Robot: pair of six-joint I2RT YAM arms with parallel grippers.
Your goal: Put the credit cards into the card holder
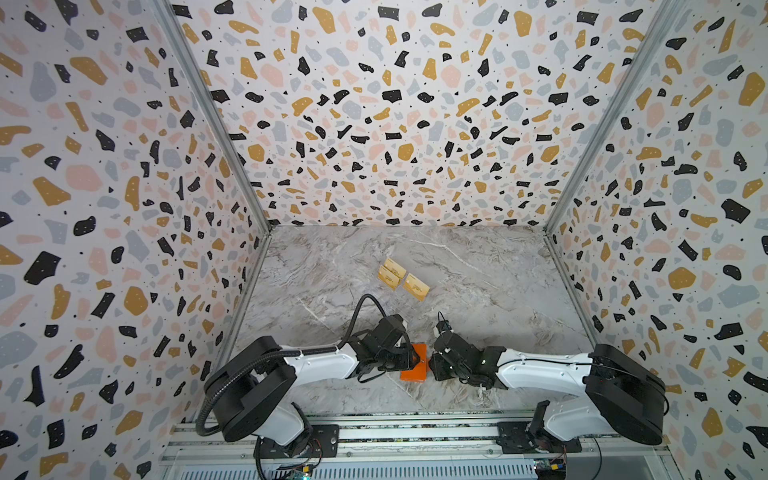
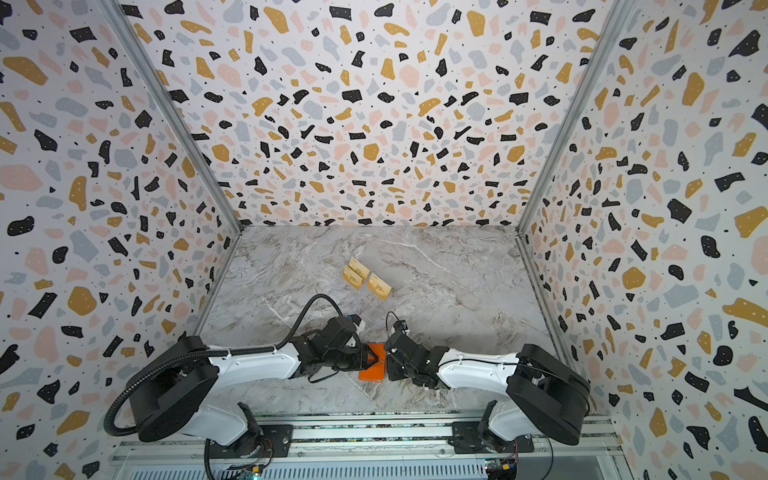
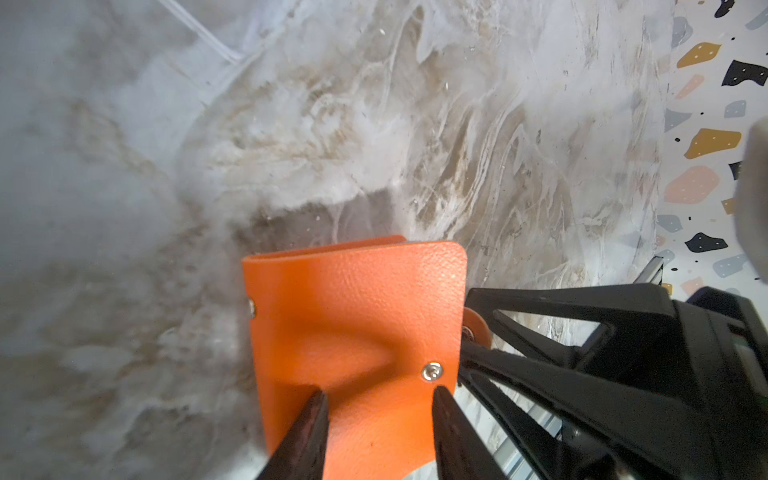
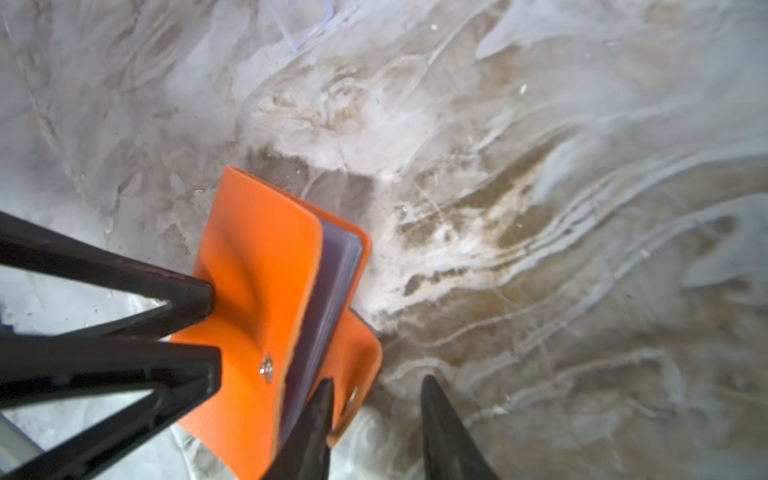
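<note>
The orange card holder lies near the table's front edge between both arms. My left gripper is open, and both fingertips press a dent into the holder's top cover beside its snap button. My right gripper is open at the holder's opening side. One of its fingers lies against the clear sleeves, with the snap flap just inside the gap. Three gold credit cards lie flat farther back, apart from both grippers.
Marble tabletop enclosed by terrazzo-patterned walls on three sides. An aluminium rail with both arm bases runs along the front. The left arm's black cable hose loops above the table behind its wrist.
</note>
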